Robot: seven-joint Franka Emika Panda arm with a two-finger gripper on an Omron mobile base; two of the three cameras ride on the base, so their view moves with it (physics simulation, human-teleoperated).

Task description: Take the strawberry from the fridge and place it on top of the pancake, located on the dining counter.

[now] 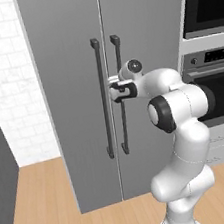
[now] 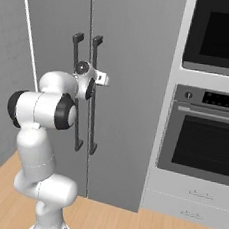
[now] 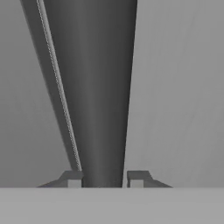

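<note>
Glossy white, rounded-link robot arm [image 1: 181, 139] with bulbous segments, each large joint capped by a dark charcoal disc ringed in black. A small grey-black round cap sits on the white wrist housing, beside a dark band on the hand. Two-finger gripper [image 3: 105, 179] with small, squared, dark grey finger tips [image 3: 72, 178] with paler inner faces.

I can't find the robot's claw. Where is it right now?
The claw is at the closed fridge, its fingertips either side of the right door's dark handle, beside the door seam, left of the ovens.
</note>
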